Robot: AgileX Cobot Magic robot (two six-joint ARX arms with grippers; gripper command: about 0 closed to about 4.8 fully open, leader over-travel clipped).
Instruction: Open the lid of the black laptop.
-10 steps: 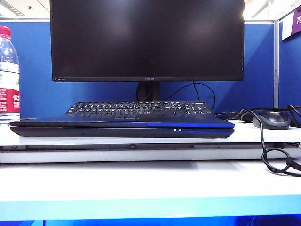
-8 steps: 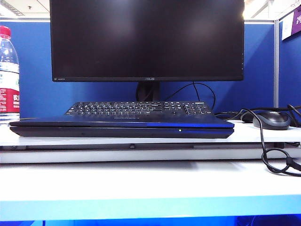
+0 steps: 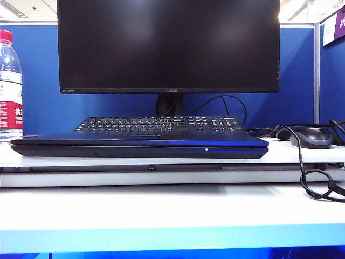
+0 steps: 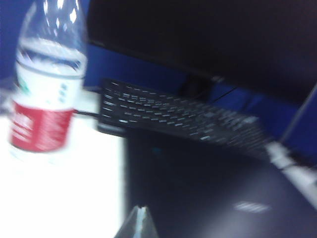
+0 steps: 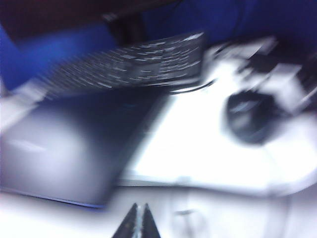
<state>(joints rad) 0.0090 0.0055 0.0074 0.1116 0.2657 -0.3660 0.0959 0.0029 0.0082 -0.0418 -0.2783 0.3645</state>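
The black laptop (image 3: 140,150) lies flat on the white desk in front of the keyboard. Its lid (image 3: 108,140) is down on the base, and one small light (image 3: 206,149) shows on the front edge. Neither gripper appears in the exterior view. My left gripper (image 4: 141,208) is shut and empty, hovering in front of the laptop on the bottle side. My right gripper (image 5: 140,206) is also shut and empty, over the white desk just off the corner of the lid (image 5: 74,144) on the mouse side. Both wrist views are blurred.
A black ASUS monitor (image 3: 168,46) stands behind a black keyboard (image 3: 161,125). A water bottle with a red label (image 3: 9,86) is at the left, and a mouse (image 3: 311,137) with looping cables (image 3: 315,183) is at the right. Blue partitions close off the back.
One of the two small lights on the laptop's front edge has gone out. Nothing else has moved in the exterior view.
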